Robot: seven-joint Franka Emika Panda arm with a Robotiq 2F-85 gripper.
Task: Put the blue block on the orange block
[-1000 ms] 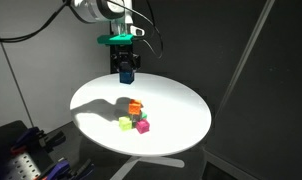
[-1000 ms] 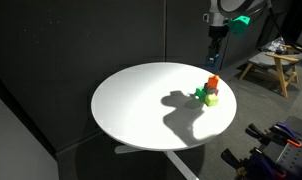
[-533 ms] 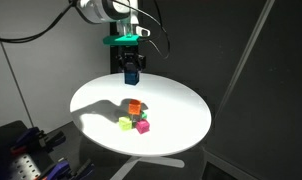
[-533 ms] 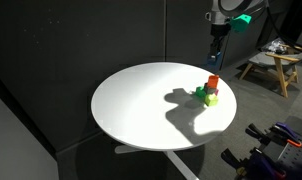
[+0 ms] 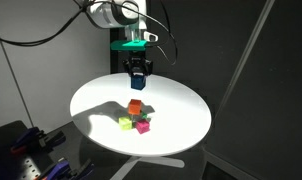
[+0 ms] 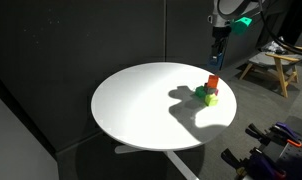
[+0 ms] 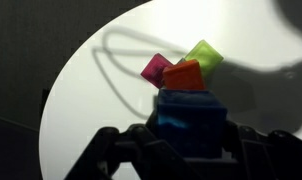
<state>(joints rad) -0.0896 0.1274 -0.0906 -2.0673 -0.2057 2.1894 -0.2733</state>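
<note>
My gripper [image 5: 138, 76] is shut on the blue block [image 7: 189, 122], held between the two fingers in the wrist view and raised above the round white table [image 5: 176, 105]. The orange block [image 5: 135, 108] sits below on another block, close to the magenta cube [image 5: 143, 126] and the yellow-green cube [image 5: 125, 123]. In the wrist view the orange block [image 7: 183, 76] shows just past the blue block, with the magenta cube [image 7: 155, 68] and the yellow-green cube [image 7: 204, 55] behind it. In an exterior view the gripper [image 6: 214, 62] hangs above the cluster of cubes [image 6: 209, 91].
The table's edge [image 6: 161, 148] drops off all round, with dark curtains behind. A wooden stool [image 6: 275, 66] stands off to one side on the floor. Black equipment [image 5: 21, 150] sits beside the table.
The gripper has moved sideways with the blue block, coming closer to above the orange block. The cubes on the table have not moved.
</note>
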